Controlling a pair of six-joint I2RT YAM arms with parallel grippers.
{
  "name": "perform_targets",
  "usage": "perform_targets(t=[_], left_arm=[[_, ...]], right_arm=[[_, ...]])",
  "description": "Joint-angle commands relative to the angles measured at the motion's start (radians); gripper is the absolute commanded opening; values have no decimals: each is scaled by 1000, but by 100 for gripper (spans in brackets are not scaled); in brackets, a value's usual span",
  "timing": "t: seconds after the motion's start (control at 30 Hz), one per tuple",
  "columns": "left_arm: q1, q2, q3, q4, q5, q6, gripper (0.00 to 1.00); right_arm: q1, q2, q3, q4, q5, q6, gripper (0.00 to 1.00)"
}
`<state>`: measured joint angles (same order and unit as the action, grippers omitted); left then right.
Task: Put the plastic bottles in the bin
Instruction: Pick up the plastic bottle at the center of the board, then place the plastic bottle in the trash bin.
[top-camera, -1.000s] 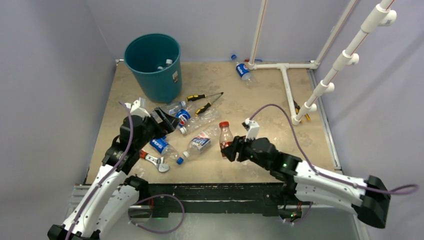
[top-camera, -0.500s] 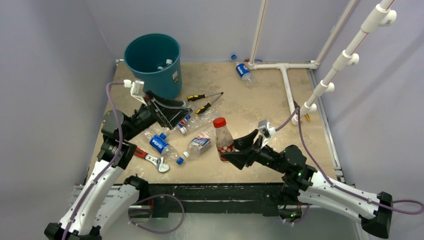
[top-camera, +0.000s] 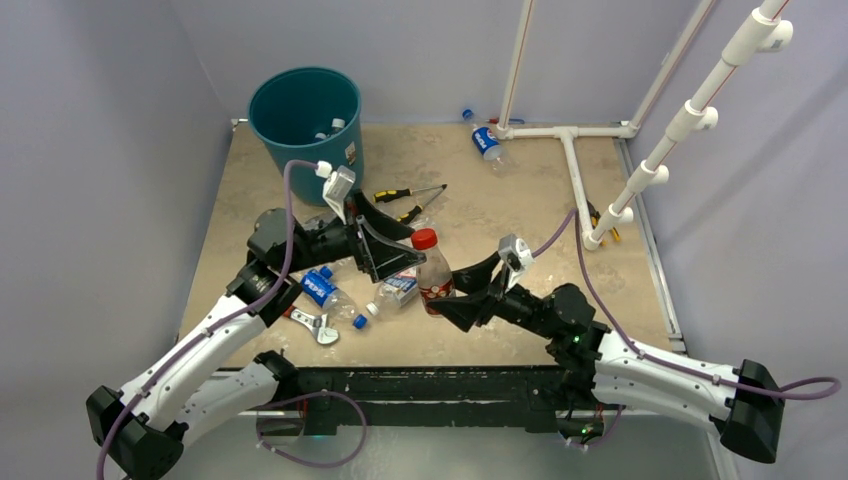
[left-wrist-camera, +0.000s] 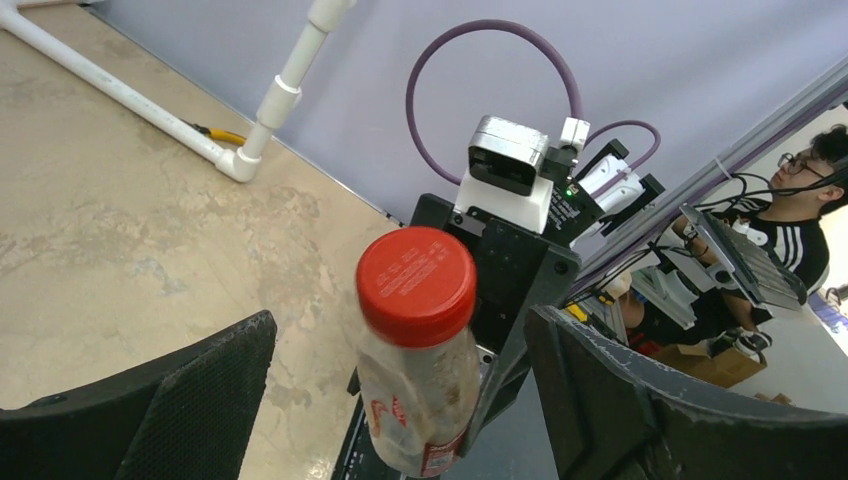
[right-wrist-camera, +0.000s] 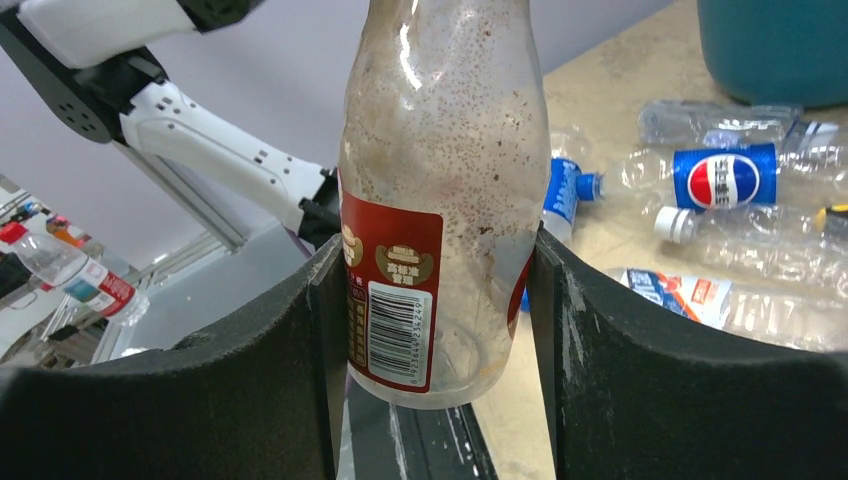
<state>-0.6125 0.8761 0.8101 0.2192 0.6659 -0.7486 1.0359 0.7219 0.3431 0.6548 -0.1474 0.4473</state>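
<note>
- The right claw grips a clear plastic bottle with a red cap and red label. Its two black fingers press on opposite sides of the lower body, and in the right wrist view the label and barcode sit squeezed between them.
- The red-capped bottle stands upright with its cap uppermost. It is held clear of the beige worktop, over the front middle.
- The left claw is spread wide and comes in from the left at the level of the bottle's neck. In the left wrist view the red cap sits between the two fingers with a gap on each side, touching neither.
- The round teal-green plastic bin stands at the far left corner of the worktop, well apart from the held bottle. A white-capped bottle shows inside it.
- Other clear bottles lie on their sides on the worktop:
  - A blue-labelled Pepsi bottle lies below the left arm.
  - A white-labelled bottle lies just beside the held bottle's base.
  - A second Pepsi bottle lies at the far edge, near the white pipe frame.
- Two yellow-and-black screwdrivers lie beyond the left claw, between it and the bin.
- A red-handled wrench lies near the front edge.
</note>
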Motion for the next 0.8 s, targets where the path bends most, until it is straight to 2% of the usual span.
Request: perform_targets(t=[0.0, 0.17, 0.4, 0.57, 0.77], left_arm=[[-6, -8, 24, 35, -28, 34, 94], [-17, 17, 5, 88, -31, 0, 86], [-68, 52, -2, 163, -44, -28, 68], [-114, 70, 5, 152, -65, -8, 48], [-135, 60, 4, 148, -91, 8, 36]], right_arm=[[6, -6, 34, 129, 34, -28, 41], [6, 36, 32, 172, 15, -11, 41], [9, 60, 18, 205, 23, 8, 41], [13, 68, 18, 198, 32, 11, 41], [19, 71, 4, 180, 39, 11, 41]])
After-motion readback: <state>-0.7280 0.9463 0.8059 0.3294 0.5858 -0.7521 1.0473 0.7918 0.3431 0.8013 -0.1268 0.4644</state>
